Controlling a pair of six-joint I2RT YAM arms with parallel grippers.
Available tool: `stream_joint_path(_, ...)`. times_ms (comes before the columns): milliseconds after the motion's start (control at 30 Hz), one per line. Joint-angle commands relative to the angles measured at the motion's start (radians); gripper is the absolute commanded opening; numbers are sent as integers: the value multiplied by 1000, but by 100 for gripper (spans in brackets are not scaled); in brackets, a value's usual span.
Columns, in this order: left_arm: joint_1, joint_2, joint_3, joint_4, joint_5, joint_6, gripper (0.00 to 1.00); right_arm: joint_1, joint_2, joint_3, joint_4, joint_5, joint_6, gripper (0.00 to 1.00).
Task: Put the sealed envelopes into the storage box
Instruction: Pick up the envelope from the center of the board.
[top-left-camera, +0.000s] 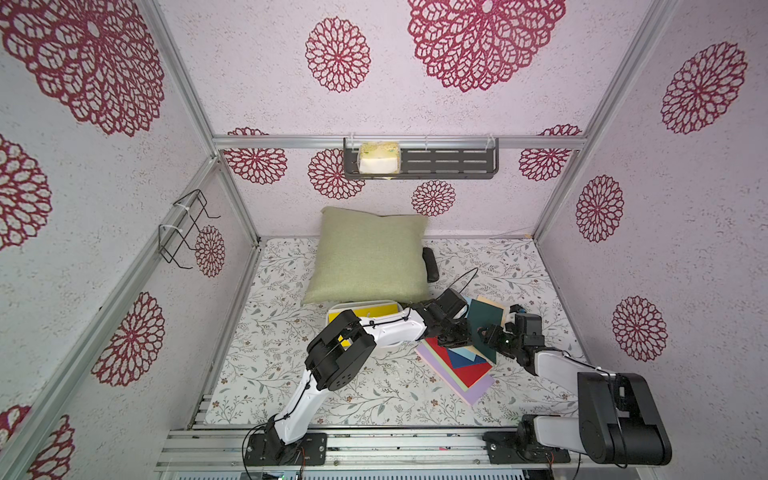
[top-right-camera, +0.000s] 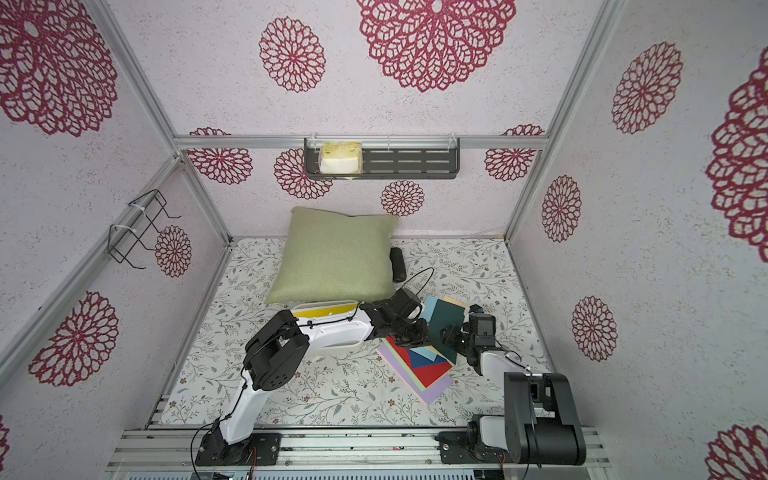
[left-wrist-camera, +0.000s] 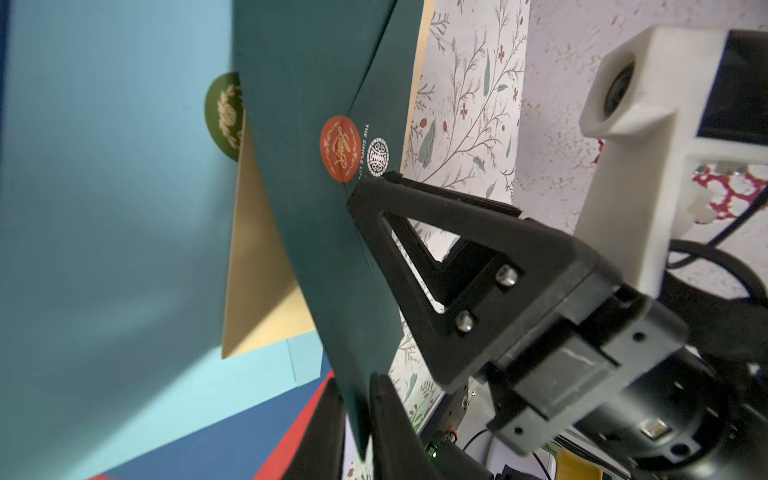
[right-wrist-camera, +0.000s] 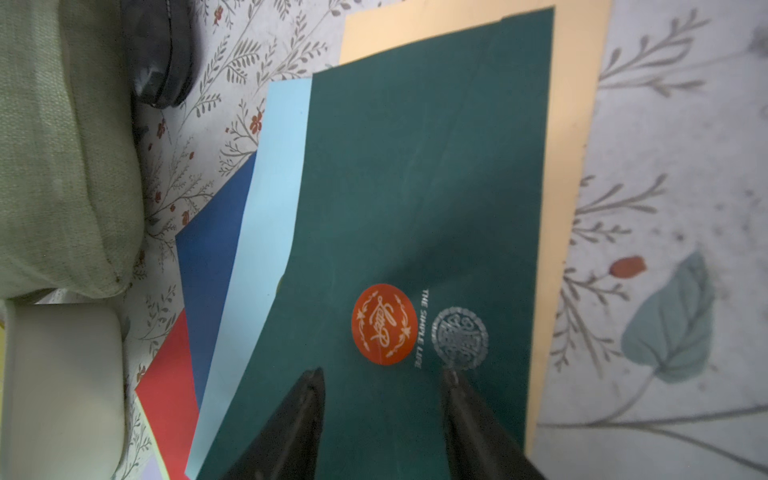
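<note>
A dark green envelope (top-left-camera: 484, 328) (top-right-camera: 446, 328) with an orange round seal (right-wrist-camera: 384, 324) stands tilted above a fanned stack of envelopes: light blue (right-wrist-camera: 270, 208), navy (top-left-camera: 469, 360), red (top-left-camera: 465, 372), lilac (top-left-camera: 471, 390) and cream (right-wrist-camera: 577, 166). My left gripper (left-wrist-camera: 356, 386) (top-left-camera: 455, 338) is slightly open around the green envelope's edge near a corner. My right gripper (right-wrist-camera: 384, 372) (top-left-camera: 487, 334) is open, both fingertips against the envelope's face beside the seal. The white storage box (top-left-camera: 332, 309) (right-wrist-camera: 62, 374) holds a yellow envelope (top-left-camera: 368, 312); my left arm hides much of it.
A green pillow (top-left-camera: 370, 257) lies behind the box, with a black object (top-left-camera: 430, 264) beside it. A dark slotted shelf (top-left-camera: 449, 162) hangs on the back wall and a wire rack (top-left-camera: 185, 226) on the left wall.
</note>
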Motion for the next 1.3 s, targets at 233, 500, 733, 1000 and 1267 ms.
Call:
stream_joint_path(233, 16, 53, 5, 31, -3, -7, 25, 1, 10, -24, -54, -16, 9, 51)
stream_joint_path(500, 24, 89, 16, 94, 24, -53, 24, 1, 13, -23, -50, -17, 10, 51)
stream_joint_path(733, 30, 100, 18, 91, 15, -52, 11, 1, 12, -24, -43, -24, 9, 52)
stream_joint_path(1000, 45, 18, 15, 2, -65, 93, 0, 1, -72, 24, 4, -116, 52, 58)
stream_joint_path(1267, 110, -234, -109, 23, -46, 288, 0, 1, -416, 19, 93, -167, 44, 74)
